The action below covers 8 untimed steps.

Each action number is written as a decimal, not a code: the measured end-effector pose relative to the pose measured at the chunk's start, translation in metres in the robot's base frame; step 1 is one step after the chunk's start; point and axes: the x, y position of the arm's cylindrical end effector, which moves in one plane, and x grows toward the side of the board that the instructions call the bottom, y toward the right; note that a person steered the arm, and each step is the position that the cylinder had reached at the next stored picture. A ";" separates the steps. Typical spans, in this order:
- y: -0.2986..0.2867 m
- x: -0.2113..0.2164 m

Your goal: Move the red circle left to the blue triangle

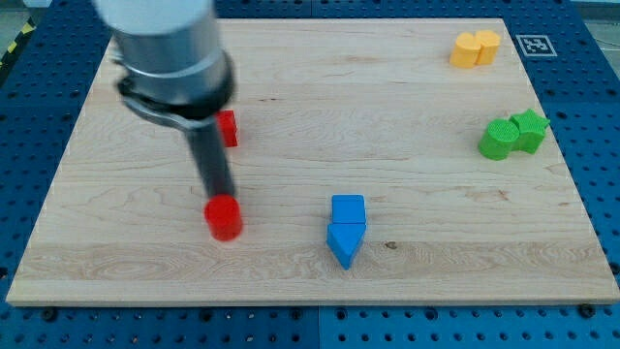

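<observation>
The red circle (224,218) is a short red cylinder in the lower left-middle of the wooden board (407,107). The blue triangle (345,242) lies to its right, pointing toward the view's bottom, touching a blue cube (348,208) just above it. My tip (219,194) is at the lower end of the dark rod and meets the top edge of the red circle. A second red block (229,127) is partly hidden behind the rod, higher up.
Two yellow blocks (475,47) sit together at the top right. A green cylinder (498,140) and a green star-like block (530,129) sit together at the right edge. A marker tag (533,45) lies off the board's top right corner.
</observation>
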 end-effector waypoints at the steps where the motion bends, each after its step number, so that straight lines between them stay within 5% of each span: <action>1: -0.006 0.002; 3: -0.064 0.016; 5: 0.015 0.054; 8: -0.042 0.028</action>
